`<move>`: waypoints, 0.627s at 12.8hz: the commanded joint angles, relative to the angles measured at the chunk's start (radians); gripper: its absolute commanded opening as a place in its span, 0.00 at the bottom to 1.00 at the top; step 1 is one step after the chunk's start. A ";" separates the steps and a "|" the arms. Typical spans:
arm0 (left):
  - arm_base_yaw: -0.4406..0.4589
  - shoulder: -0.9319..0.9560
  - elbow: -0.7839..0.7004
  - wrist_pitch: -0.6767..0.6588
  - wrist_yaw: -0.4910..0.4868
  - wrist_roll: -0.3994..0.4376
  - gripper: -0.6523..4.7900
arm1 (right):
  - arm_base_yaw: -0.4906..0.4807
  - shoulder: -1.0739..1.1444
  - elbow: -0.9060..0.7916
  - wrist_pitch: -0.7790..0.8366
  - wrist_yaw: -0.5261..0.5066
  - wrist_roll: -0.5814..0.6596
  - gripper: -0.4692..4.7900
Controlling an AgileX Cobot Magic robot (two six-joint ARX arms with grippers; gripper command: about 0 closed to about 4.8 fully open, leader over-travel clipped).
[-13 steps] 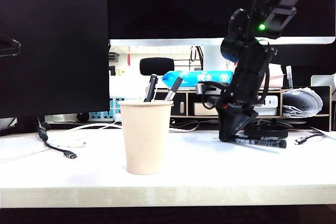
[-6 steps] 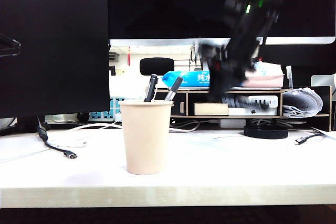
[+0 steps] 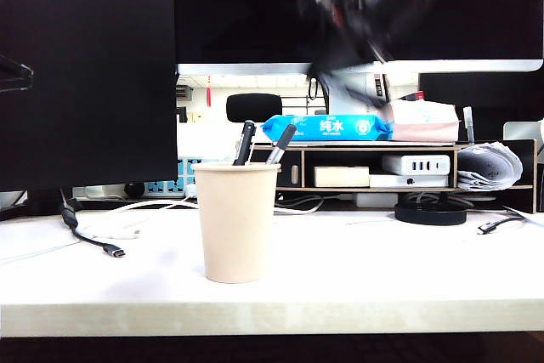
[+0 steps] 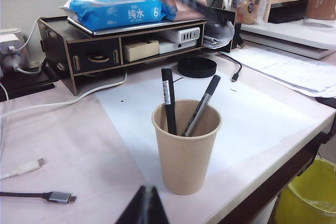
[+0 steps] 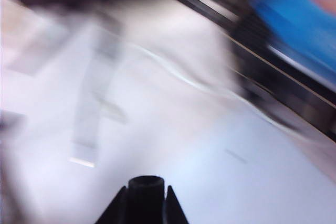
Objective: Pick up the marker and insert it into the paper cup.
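Note:
The beige paper cup (image 3: 236, 221) stands upright near the table's front, also seen in the left wrist view (image 4: 186, 145). Two thin dark pens (image 3: 245, 142) (image 3: 281, 142) lean inside it. My right gripper (image 3: 336, 61) is a blur high up, above and to the right of the cup. In the right wrist view its fingers (image 5: 145, 205) are shut on the black marker (image 5: 145, 190), whose round end pokes out between them. My left gripper (image 4: 145, 208) is shut and holds nothing, well above the table, far to the left of the cup.
A wooden desk shelf (image 3: 374, 167) at the back carries a blue wipes pack (image 3: 327, 127) and a power strip (image 3: 415, 164). A black disc (image 3: 430, 212) lies in front of it. USB cables (image 3: 110, 250) trail at left. A yellow bin (image 4: 310, 198) stands beyond the table edge.
My right gripper has lifted the marker off the table at the right, risen high and swung left toward the cup, turning as it went. The cup and left gripper stayed still.

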 commanded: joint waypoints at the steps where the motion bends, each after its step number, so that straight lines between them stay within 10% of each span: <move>1: 0.000 0.000 0.001 0.006 0.003 0.004 0.11 | 0.033 -0.034 0.005 0.086 -0.177 0.039 0.18; 8: 0.000 0.000 0.001 0.006 0.003 0.004 0.11 | 0.205 -0.035 0.004 0.214 -0.349 0.039 0.18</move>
